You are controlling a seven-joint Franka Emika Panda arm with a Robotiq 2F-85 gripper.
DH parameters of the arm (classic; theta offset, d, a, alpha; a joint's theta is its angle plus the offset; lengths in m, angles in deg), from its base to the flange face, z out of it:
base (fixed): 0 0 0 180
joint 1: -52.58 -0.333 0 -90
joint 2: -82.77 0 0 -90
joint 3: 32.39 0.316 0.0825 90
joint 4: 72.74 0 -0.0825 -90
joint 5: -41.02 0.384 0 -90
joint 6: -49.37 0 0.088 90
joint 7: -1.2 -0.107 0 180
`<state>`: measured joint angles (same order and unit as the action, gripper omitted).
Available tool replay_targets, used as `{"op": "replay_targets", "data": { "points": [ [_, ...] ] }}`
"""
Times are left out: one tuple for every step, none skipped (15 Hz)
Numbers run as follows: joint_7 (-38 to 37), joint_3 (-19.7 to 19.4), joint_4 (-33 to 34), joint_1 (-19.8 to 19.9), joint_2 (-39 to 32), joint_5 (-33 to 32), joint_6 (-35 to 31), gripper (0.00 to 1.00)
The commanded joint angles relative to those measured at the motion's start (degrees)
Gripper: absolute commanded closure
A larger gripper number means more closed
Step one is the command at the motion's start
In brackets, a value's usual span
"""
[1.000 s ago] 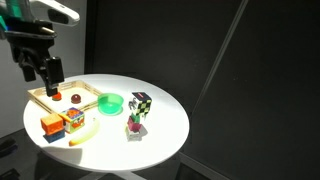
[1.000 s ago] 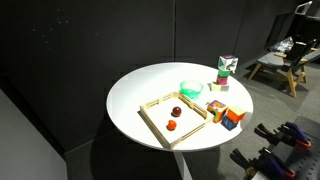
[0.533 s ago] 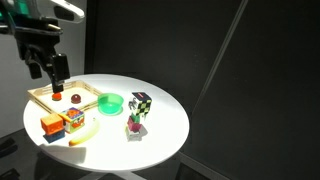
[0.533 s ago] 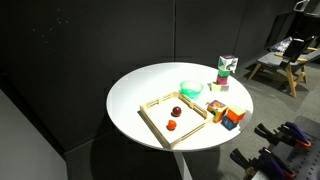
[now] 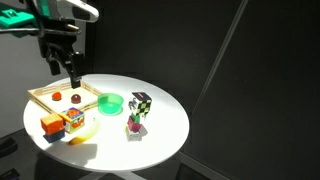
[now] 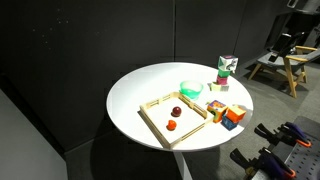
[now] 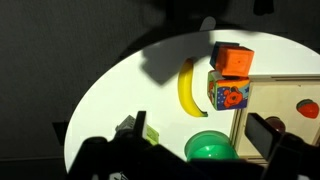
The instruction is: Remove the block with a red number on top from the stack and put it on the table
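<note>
The stack stands on the round white table [image 5: 165, 138] in both exterior views. Its top cube is the black-white-green block [image 5: 141, 101] [image 6: 228, 61]. Under it sit a green and a pink cube [image 5: 135, 124] [image 6: 226, 76]. My gripper [image 5: 66, 70] hangs open and empty above the table, well apart from the stack. It shows small at the far right in an exterior view [image 6: 283, 42]. In the wrist view the open jaws [image 7: 201, 126] frame the green bowl. A green edge of the stack [image 7: 150, 134] peeks out beside one finger.
A green bowl [image 5: 111, 102] [image 7: 210, 152] sits between tray and stack. A shallow wooden tray [image 5: 40, 95] [image 6: 157, 104] holds two small red things. Orange-and-blue cubes [image 5: 60, 123] [image 7: 231, 76] and a banana [image 5: 85, 132] [image 7: 187, 88] lie near the table edge.
My arm has shifted a little sideways and slightly up, closer to the bowl and stack. The jaws stay open. Nothing on the table moved.
</note>
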<state>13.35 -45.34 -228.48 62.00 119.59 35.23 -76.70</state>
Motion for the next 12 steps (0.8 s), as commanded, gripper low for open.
{"op": "replay_targets", "data": {
  "points": [
    [-1.8,0.2,4.8,-0.2,-5.3,1.8,-0.5,0.00],
    [-2.1,0.2,5.8,-0.1,-6.4,2.1,-0.5,0.00],
    [-2.4,0.2,6.8,-0.1,-7.4,2.4,-0.4,0.00],
    [-2.6,0.2,7.8,-0.1,-8.4,2.8,-0.4,0.00],
    [-2.9,0.2,8.9,0.0,-9.5,3.1,-0.3,0.00],
    [-3.2,0.1,10.0,0.0,-10.6,3.6,-0.4,0.00],
    [-3.5,0.1,11.1,0.0,-11.7,3.9,-0.4,0.00],
    [-3.8,0.2,12.2,0.0,-12.7,4.3,-0.4,0.00],
    [-4.3,0.3,13.4,0.1,-13.7,4.6,-0.5,0.00],
    [-5.0,0.4,14.5,0.2,-14.8,4.7,-0.3,0.00],
    [-5.8,0.6,15.6,0.4,-15.9,4.7,-0.3,0.00],
    [-6.6,0.7,16.7,0.5,-17.0,4.7,0.1,0.00]
  ]
}}
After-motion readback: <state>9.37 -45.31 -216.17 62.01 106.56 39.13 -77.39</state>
